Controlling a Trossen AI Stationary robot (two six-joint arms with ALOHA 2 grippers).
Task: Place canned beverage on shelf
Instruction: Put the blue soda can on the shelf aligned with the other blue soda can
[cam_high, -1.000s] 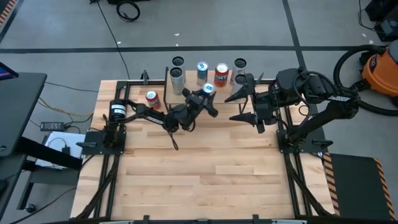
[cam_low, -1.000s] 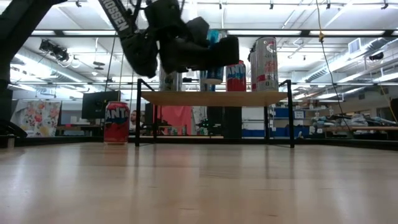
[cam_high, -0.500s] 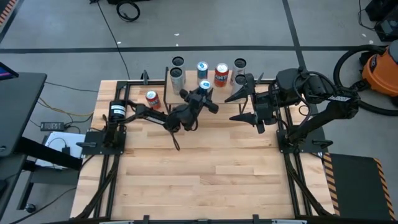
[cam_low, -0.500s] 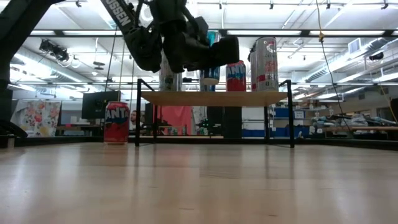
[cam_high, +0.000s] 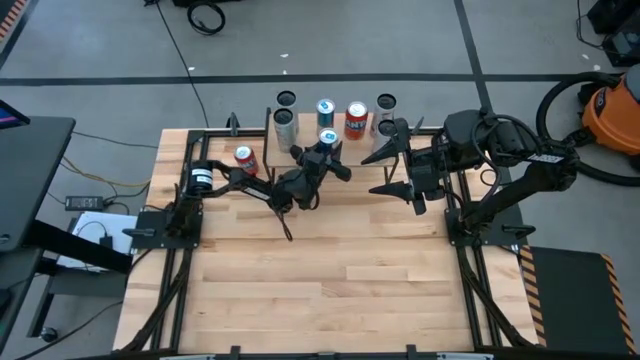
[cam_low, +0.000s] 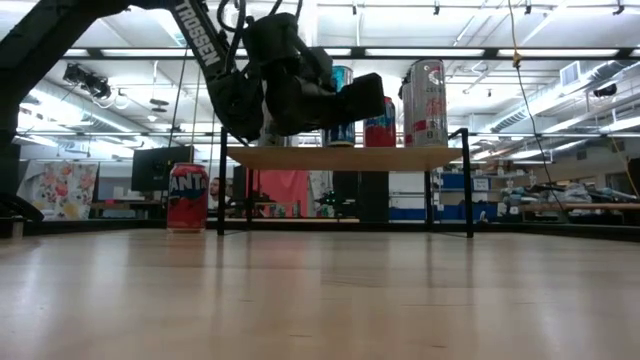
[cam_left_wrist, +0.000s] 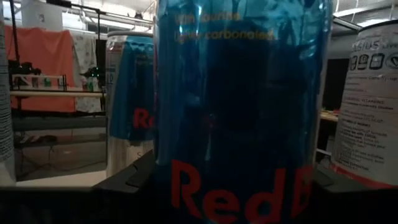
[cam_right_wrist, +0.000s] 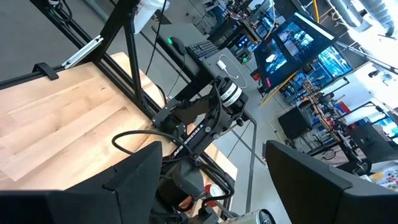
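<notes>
Wood table w/ shelf along the far edge, already carrying several cans; one red can sits on the table left of it. L gripper grips a blue can, upright, over the shelf's front part, close beside the other blue can. Low view: can looks at or just above the board, can't tell contact. To do well: keep it vertical, lower till seated, open wide, back straight out w/o nudging neighbours. R gripper waits open, right of shelf.
</notes>
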